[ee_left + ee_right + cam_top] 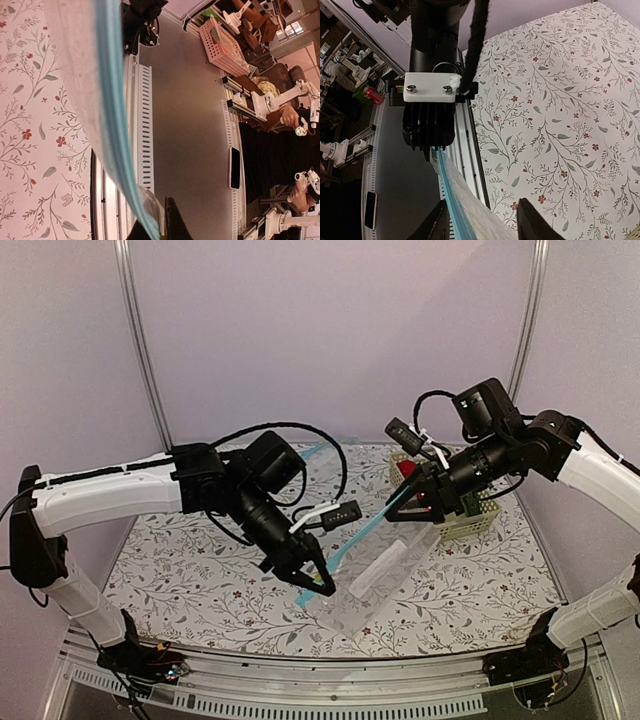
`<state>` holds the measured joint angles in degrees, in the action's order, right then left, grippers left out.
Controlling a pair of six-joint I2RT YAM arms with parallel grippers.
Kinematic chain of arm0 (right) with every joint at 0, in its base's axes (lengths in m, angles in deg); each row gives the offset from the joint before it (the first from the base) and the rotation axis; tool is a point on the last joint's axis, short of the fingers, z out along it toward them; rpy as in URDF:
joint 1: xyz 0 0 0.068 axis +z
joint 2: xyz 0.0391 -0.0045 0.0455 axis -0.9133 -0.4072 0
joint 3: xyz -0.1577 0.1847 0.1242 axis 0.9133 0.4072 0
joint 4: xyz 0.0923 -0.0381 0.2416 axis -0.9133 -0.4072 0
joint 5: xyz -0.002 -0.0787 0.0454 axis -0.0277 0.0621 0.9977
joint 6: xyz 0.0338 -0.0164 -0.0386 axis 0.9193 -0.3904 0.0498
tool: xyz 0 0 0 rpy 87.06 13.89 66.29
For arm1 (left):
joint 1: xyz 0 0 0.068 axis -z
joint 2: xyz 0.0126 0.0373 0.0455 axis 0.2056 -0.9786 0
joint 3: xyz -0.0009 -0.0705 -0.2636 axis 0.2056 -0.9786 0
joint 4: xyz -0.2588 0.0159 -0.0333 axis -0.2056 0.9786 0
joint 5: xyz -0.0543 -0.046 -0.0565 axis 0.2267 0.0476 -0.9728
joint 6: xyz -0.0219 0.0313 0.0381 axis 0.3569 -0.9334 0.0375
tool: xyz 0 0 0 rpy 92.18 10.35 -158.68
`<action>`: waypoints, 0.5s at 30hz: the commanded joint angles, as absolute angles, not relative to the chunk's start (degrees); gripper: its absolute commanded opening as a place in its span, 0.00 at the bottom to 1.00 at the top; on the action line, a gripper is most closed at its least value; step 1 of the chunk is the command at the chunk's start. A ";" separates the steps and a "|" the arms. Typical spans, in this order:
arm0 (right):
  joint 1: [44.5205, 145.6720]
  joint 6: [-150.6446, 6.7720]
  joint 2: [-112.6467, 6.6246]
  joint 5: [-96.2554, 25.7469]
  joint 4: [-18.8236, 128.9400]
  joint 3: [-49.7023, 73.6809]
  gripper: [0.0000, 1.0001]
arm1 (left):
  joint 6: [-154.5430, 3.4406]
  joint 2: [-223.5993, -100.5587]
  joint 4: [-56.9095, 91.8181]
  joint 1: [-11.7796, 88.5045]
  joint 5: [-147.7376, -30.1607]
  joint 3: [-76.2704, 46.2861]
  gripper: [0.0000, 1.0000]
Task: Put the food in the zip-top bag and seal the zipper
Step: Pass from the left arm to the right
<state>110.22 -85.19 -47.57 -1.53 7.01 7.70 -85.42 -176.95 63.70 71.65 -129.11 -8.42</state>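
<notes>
1. I am viewing from the top camera. The zip-top bag (385, 585) is sitting at the middle of the floral table cover (190, 570), between the two arms. Its mouth is lifted and its clear body is sagging down to the cover.
2. The zipper (360, 535) is stretching as a taut light blue line, low at the left and rising to the right.
3. The left claw (312, 585) is pressed together and is pinching the low end of the zipper. In the left wrist view the blue strip (112, 100) is running down the frame and ending at the dark fingers (175, 222) at the bottom edge.
4. The right claw (402, 506) is sitting at the high end of the zipper. In the right wrist view its two fingers (437, 222) are standing apart, with the strip (451, 200) and the bag's clear edge passing between them, close to the left-hand finger. I cannot tell whether either pad is touching the plastic.
5. The same view is showing the left claw's black body with a white plate across from it, with the strip leading up to it.
6. Food: a red piece (407, 471) is showing at the far left corner of the pale lattice basket (482, 527), just behind the right claw and partly hidden by it. I cannot tell which piece it is.
</notes>
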 commanded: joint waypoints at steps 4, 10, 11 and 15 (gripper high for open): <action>110.51 -81.85 -46.30 -3.16 10.91 9.02 0.08 | -83.80 -175.94 60.59 69.62 -127.76 -9.26 0.40; 110.49 -74.17 -39.64 -7.93 21.58 16.31 0.00 | -74.43 -167.92 41.90 67.13 -119.65 -19.60 0.99; 110.46 -73.06 -38.63 -8.49 23.66 17.47 0.00 | -72.61 -166.14 37.81 66.51 -117.93 -22.03 1.00; 110.46 -68.85 -34.92 -9.26 29.45 20.57 0.00 | -68.50 -158.90 27.42 64.66 -109.41 -30.48 0.99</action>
